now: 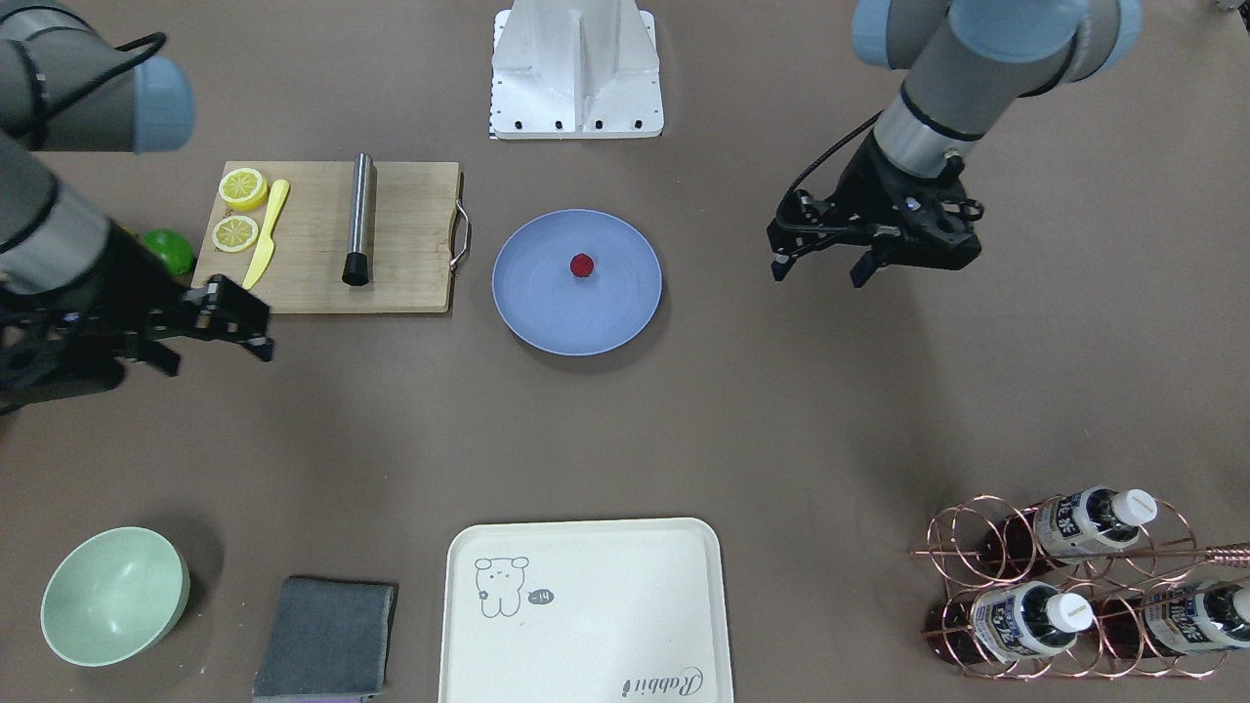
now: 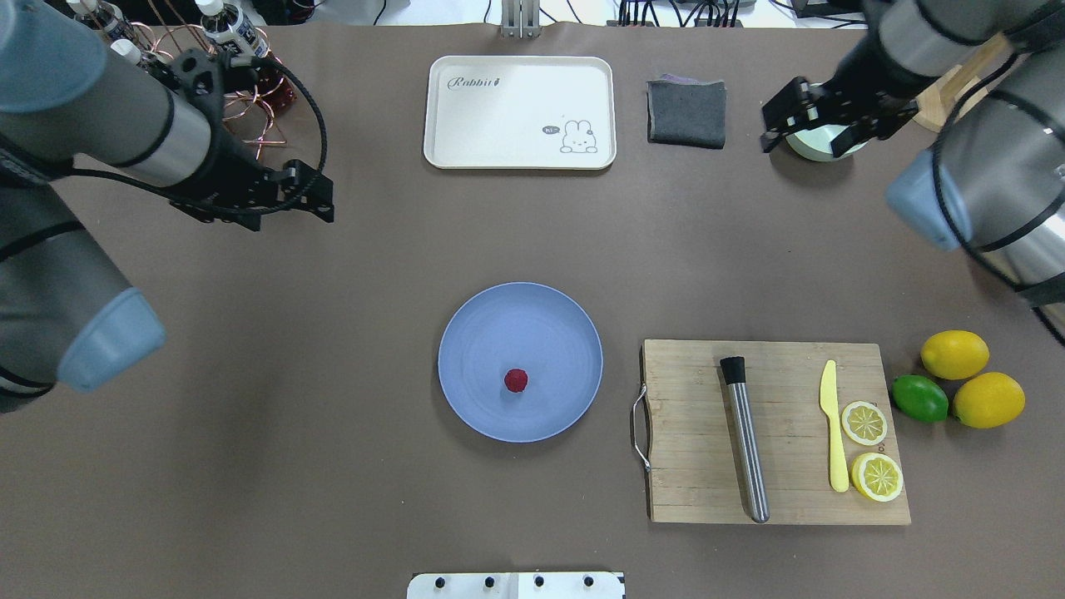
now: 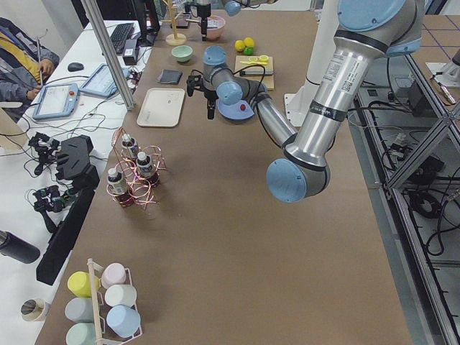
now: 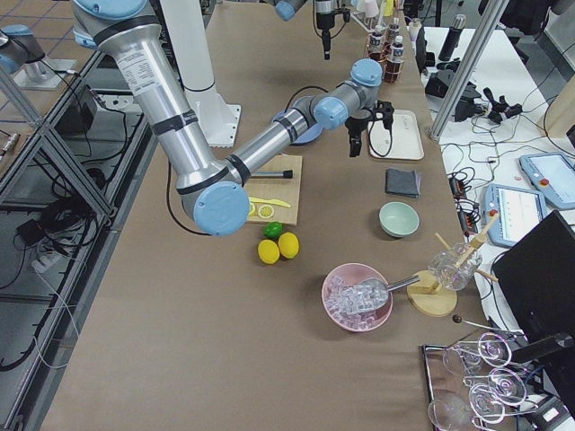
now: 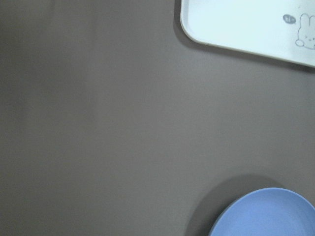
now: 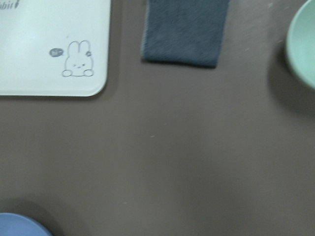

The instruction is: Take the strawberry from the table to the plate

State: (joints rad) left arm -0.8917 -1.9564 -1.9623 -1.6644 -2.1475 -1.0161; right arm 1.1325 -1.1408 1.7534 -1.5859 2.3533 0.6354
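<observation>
Overhead exterior shows us the strawberry (image 2: 516, 380) lying on the plate (image 2: 474, 349); the left tool (image 1: 818, 273), open and empty, hangs nearer than the open right tool (image 2: 803, 146).

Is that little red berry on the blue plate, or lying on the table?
On the plate. The strawberry sits well inside its rim, near the middle.

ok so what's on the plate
Only the strawberry, lying near the middle of the plate. Nothing else is on it. The bit of table beneath the plate is covered.
</observation>
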